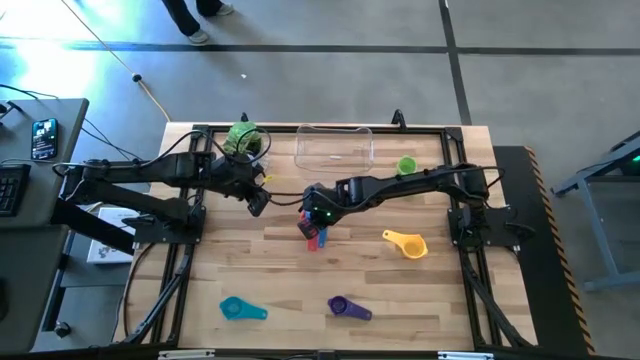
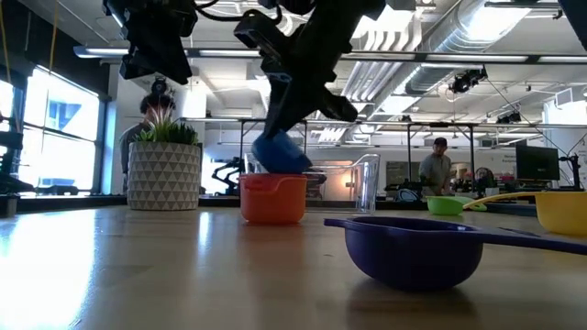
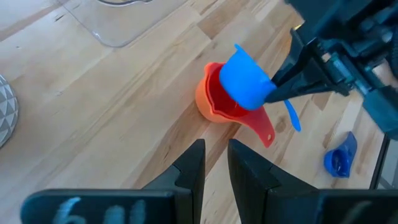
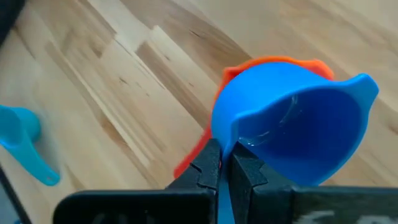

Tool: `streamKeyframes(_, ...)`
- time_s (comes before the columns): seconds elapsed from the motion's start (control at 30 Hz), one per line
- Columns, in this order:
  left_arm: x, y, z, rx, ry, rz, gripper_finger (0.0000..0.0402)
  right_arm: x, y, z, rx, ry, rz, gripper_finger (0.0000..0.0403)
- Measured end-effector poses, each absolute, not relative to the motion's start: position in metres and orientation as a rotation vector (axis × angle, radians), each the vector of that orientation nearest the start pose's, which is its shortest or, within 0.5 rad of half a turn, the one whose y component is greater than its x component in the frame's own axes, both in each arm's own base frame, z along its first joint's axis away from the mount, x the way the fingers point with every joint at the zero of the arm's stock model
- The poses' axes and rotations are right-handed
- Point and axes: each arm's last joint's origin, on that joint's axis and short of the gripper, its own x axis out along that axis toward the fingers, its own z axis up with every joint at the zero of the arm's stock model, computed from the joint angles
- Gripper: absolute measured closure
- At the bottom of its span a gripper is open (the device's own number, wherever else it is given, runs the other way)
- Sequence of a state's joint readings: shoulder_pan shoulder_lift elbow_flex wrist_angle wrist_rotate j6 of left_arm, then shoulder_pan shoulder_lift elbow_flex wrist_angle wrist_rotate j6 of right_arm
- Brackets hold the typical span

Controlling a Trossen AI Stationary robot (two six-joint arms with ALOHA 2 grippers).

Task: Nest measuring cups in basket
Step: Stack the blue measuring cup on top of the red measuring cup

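An orange measuring cup stands on the table's middle with a red cup nested inside it. My right gripper is shut on a blue cup, which is tilted just over those two. My left gripper hovers open to their left, holding nothing. On the table lie a green cup, a yellow cup, a teal cup and a purple cup. The clear basket rests at the far edge. My right gripper pinches the blue cup's handle between its two fingers, close to the bowl; the handle's free end sticks out past them. The fingers slant down from the table's right. The cup hangs tilted, its bottom at the orange cup's rim; whether they touch I cannot tell.
A white pot with a green plant stands at the far edge, left of the basket. Bare wood stretches between the stack and the near cups.
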State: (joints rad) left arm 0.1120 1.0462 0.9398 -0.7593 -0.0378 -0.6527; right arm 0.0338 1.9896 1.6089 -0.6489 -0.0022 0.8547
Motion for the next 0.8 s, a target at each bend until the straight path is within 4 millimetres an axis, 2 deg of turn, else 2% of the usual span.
streamKeyframes(0.8, 0.1991, 0.0235, 0.292, -0.642, 0.789, 0.418, 0.0342, 0.4265, 0.0146, 0.2253, 0.793, 0.986, -0.416, 0.0391)
